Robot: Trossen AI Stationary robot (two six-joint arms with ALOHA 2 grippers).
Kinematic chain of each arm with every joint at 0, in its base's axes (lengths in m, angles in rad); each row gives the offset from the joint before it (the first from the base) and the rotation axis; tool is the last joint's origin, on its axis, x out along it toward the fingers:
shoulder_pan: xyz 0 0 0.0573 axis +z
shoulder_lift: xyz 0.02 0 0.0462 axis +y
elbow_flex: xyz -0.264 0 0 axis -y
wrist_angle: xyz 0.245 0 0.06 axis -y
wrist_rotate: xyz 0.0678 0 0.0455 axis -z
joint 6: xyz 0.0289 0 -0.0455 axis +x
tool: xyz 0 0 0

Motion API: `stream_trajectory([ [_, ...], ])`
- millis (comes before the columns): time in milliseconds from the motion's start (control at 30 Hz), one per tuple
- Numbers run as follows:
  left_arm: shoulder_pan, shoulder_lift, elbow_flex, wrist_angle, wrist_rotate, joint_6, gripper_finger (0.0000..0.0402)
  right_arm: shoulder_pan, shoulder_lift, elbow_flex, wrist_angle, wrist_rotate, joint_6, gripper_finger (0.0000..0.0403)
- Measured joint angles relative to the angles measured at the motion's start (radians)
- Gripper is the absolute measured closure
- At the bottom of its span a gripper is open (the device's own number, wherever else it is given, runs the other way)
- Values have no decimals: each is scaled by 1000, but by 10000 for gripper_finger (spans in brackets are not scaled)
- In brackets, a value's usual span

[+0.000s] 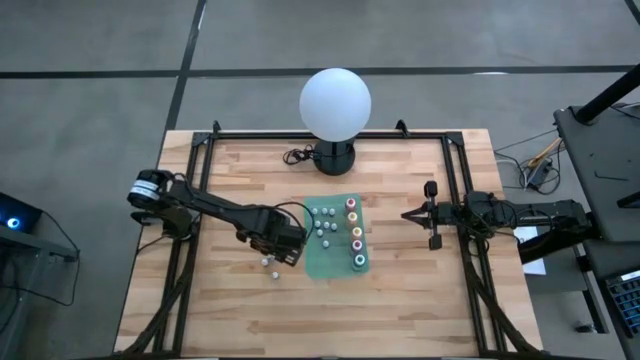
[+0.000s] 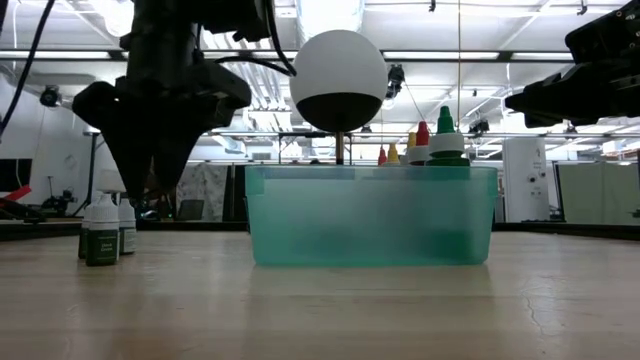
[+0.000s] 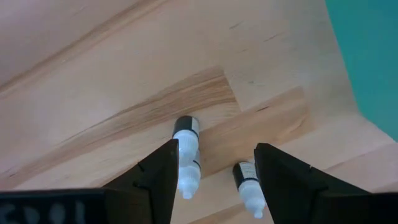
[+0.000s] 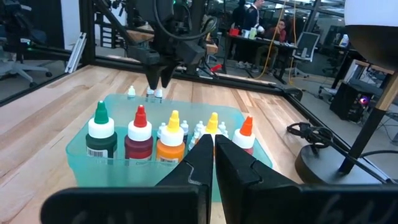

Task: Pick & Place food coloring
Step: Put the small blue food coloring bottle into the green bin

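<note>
Three small whitish food coloring bottles (image 3: 186, 144) (image 3: 248, 186) stand upright on the wood, just off the teal tub's left side (image 1: 268, 267). My left gripper (image 3: 216, 152) hangs over them, open and pointing down, with a finger on either side; in the low view (image 2: 152, 188) its tips end just above the bottle caps (image 2: 101, 212). The translucent teal tub (image 2: 370, 215) holds the coloured-top bottles in a row (image 4: 139, 135) and more small whitish ones (image 1: 322, 224). My right gripper (image 4: 214, 157) is shut and waits at the table's right side (image 1: 408, 213).
A big white globe lamp (image 1: 335, 103) stands on a black base at the table's far edge, with a cable coiled beside it (image 1: 294, 156). Black frame rails (image 1: 200, 170) run along the table's left, right and far sides. Bare wood lies on the near side (image 1: 330, 320).
</note>
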Motion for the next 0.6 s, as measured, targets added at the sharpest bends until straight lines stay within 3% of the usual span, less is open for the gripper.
stream_trajectory([
  [600,-15,3,-56,-5,35,-22,221,0,0,0,0,0,-1,394],
])
